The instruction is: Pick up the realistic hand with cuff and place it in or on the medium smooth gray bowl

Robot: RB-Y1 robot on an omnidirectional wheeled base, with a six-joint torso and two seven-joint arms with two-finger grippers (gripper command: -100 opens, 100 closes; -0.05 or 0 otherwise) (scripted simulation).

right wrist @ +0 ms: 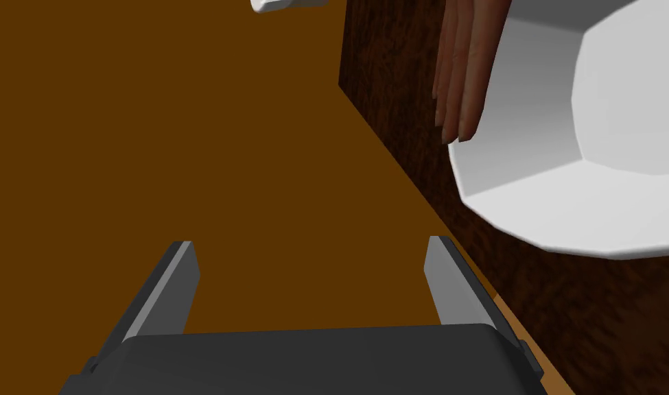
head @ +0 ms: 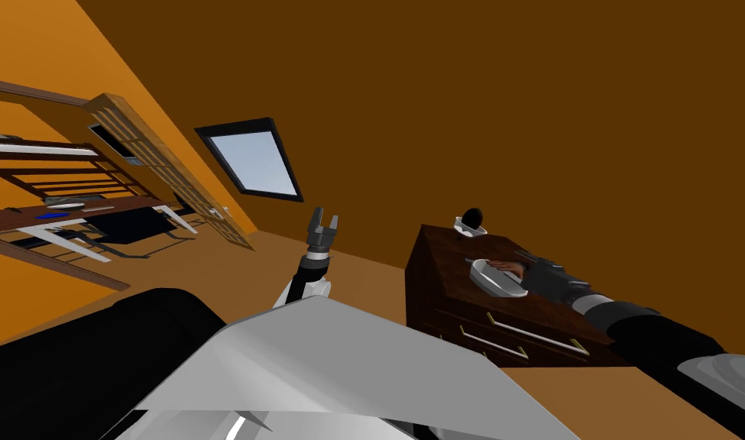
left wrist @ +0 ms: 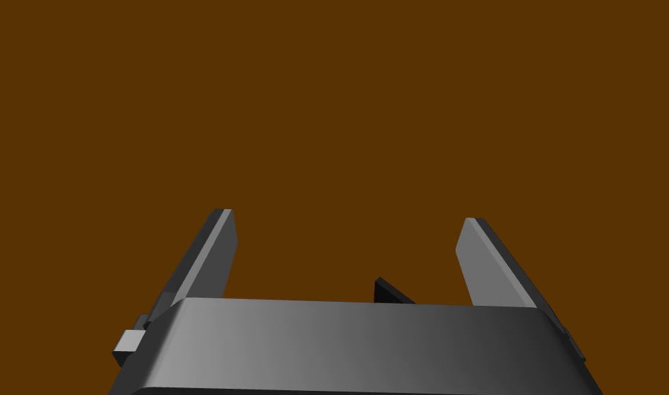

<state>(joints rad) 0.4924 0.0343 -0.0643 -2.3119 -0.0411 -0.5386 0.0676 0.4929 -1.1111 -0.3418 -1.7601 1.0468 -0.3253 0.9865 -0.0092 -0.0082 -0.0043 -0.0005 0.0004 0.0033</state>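
Dresser of dark wood carries the pale bowl on top, not far from its edge. The hand lies on the bowl, its fingertips hanging out over the rim, so it looks only loosely seated. The right gripper sits just beside the bowl, blades spread and empty. A careless pull back could clip the rim, tip the hand out, or shove the bowl toward the edge. The left gripper is raised well apart, also spread and empty.
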